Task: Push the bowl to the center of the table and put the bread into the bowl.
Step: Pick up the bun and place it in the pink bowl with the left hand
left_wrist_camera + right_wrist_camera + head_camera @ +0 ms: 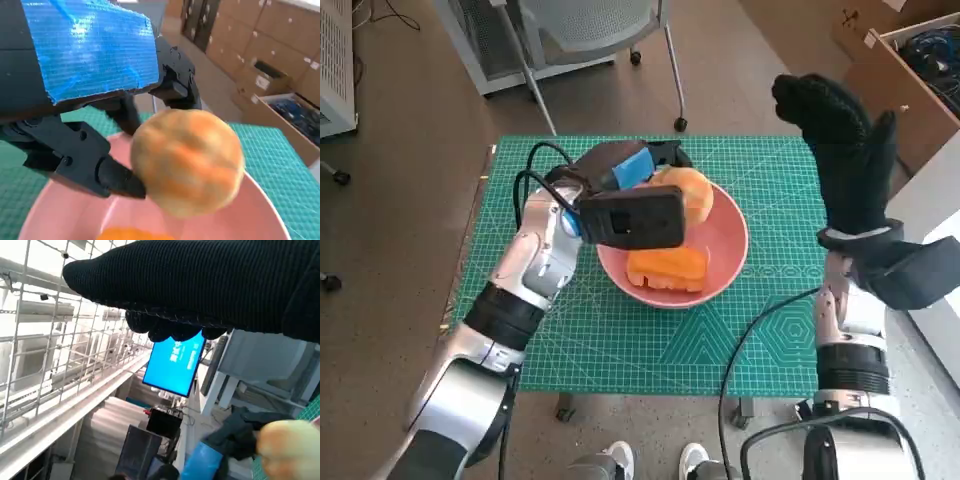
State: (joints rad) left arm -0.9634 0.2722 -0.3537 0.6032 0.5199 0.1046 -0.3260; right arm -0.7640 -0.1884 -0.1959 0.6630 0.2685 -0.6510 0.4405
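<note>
A green cutting mat (620, 340) printed with a white grid and geometric patterns covers the small table, which stands on a brown floor (410, 150). Beyond the table's far edge is a grey mesh-backed office chair (590, 25) on castors, and off the far right corner sit open cardboard boxes (910, 60), one holding blue cables. A person's shoes (655, 462) show just past the near edge. The right wrist view looks upward at a wire-grid rack (45, 340) and a bright blue screen (175, 362); the writing on it is too blurred to read. No other label or brand can be read.

The pink bowl (728, 240) sits around the middle of the table, slightly toward the far edge. An orange, loaf-like bread piece (668, 268) lies in the bowl on its near side. The left hand (625, 170) reaches over the bowl's far rim and holds a round, golden bread roll (187, 162) between its black fingers (90, 165), above the bowl's inside; whether the roll touches the bowl cannot be told.

The right hand (840, 140) is raised over the table's far right part, fingers upright and loosely spread, holding nothing.
</note>
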